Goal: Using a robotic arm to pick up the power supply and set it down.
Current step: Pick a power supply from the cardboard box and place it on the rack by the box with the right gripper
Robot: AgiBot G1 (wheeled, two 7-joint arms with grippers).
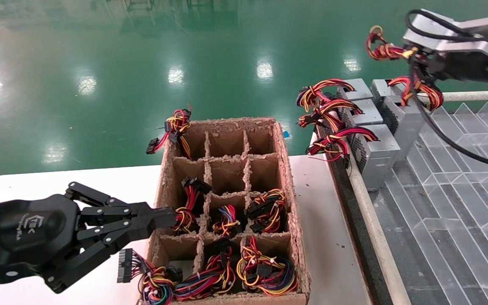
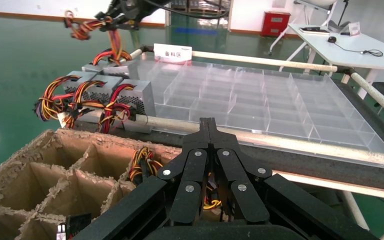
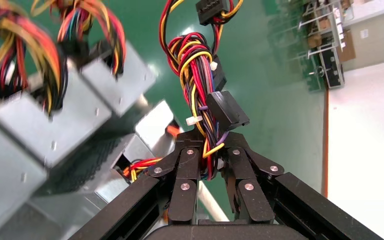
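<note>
1. Right gripper (image 3: 207, 150): fingers closed on the wire bundle (image 3: 200, 100) of a power supply (image 1: 403, 120). In the head view it sits high at the far right, over the tray's far corner.
2. Bundle of red, yellow, orange and black wires runs up between the fingers; a black connector (image 3: 225, 110) lies just past the tips.
3. The gripped supply's grey box hangs tilted just below the gripper, at the far left corner of the clear tray (image 1: 460, 203). Its long axis looks near upright, wire end up. Whether the bottom touches the tray, cannot tell.
4. Three more supplies (image 1: 373, 150) stand in a row just beside it along the tray's left edge, vent faces and wire looms turned toward the table (image 1: 333, 237).
5. A white rail (image 1: 375, 237) runs along the tray's left edge, between tray and table.
6. Cardboard box (image 1: 288, 186) on the table, left of the tray, split into cells; near cells hold wire looms, most far cells bare.
7. Left gripper (image 1: 165, 218): fingers pressed together, holding nothing, tips at the box's left wall, low over the table.
</note>
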